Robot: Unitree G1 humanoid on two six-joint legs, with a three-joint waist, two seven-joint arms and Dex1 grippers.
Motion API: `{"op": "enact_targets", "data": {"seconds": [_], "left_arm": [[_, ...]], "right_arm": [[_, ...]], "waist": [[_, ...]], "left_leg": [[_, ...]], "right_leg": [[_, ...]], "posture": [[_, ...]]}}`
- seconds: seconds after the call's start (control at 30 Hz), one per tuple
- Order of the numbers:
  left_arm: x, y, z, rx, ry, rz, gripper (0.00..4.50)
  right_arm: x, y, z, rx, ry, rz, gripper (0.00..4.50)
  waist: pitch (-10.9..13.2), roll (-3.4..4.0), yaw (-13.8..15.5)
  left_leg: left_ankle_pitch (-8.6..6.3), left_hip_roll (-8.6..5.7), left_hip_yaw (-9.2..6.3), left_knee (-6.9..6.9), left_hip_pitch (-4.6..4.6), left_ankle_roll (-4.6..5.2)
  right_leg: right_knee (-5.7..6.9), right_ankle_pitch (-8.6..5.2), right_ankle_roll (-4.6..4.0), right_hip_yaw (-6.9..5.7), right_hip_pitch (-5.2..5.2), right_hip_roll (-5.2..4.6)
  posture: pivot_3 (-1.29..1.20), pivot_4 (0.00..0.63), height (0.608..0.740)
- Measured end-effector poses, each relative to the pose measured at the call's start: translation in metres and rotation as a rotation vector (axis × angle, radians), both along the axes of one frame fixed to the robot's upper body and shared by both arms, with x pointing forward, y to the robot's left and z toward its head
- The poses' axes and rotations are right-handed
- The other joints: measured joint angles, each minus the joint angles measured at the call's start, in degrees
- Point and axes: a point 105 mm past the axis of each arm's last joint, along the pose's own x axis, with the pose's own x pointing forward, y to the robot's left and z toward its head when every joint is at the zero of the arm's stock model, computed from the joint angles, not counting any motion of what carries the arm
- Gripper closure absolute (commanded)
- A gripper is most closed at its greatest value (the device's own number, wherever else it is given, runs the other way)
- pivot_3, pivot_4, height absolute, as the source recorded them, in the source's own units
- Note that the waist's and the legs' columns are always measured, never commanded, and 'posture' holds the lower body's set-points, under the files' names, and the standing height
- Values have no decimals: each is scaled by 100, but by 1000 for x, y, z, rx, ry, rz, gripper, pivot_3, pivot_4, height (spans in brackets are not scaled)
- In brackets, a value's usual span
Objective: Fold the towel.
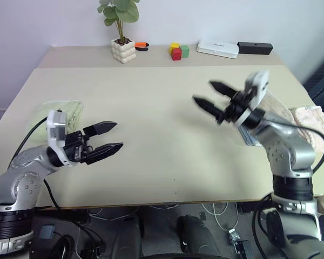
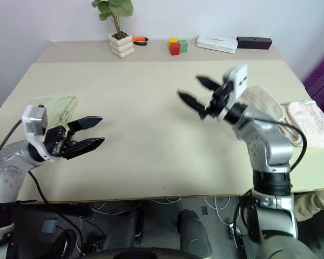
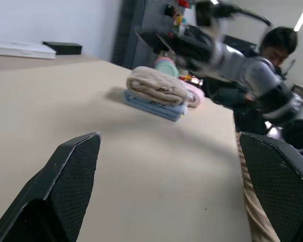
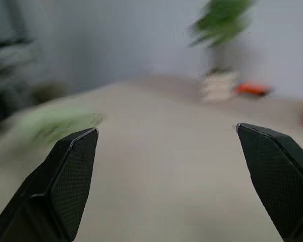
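The towel [image 3: 156, 86] is a beige-tan terry cloth, folded into a bundle that lies on top of a light blue folded towel [image 3: 152, 106] at the table's right side. In the head views the towel [image 2: 264, 99] lies partly behind my right arm. My right gripper [image 1: 202, 91] is open and empty, raised above the table to the left of the towel and pointing toward the table's middle. Over the front left of the table, my left gripper [image 1: 119, 135] is open too, with nothing between its fingers.
A pale green folded towel [image 1: 56, 113] lies at the left edge and a pinkish folded towel [image 1: 315, 121] at the right edge. At the back stand a potted plant [image 1: 123, 49], coloured blocks [image 1: 178, 51], a white box [image 1: 217, 48] and a black box [image 1: 255, 48]. A person [image 3: 279, 43] sits beyond the right side.
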Motion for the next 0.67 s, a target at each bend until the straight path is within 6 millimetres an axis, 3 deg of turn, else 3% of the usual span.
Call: {"op": "enact_targets", "data": {"seconds": [0.13, 0.3, 0.43, 0.67], "left_arm": [[-3, 15, -14, 29, 19, 92, 0], [-13, 32, -8, 43, -14, 219, 0], [-24, 31, -8, 42, 6, 226, 0], [-22, 29, -2, 34, -12, 254, 0]], "right_arm": [[-30, 24, -34, -80, 75, 214, 35], [-33, 30, -28, -98, 11, 254, 35], [-33, 31, -28, -96, 12, 248, 35], [-38, 33, -29, -92, 25, 252, 35]], "waist": [[0, 0, -17], [0, -1, 11], [0, -2, 23], [0, -3, 7]], "left_leg": [[0, 2, 0, 0, 3, 0], [-1, 2, 1, 4, 2, -2], [-1, 2, 0, 4, 2, -3], [-1, 2, 1, 3, 2, -3]], "right_leg": [[6, -1, -2, 0, -3, 1], [4, -3, -5, 0, -2, -2], [4, -4, -8, 0, -2, -2], [4, -5, -10, 0, -2, -1]], "posture": [[0, 150, 740], [0, 150, 740], [0, 150, 740], [0, 150, 740]]}}
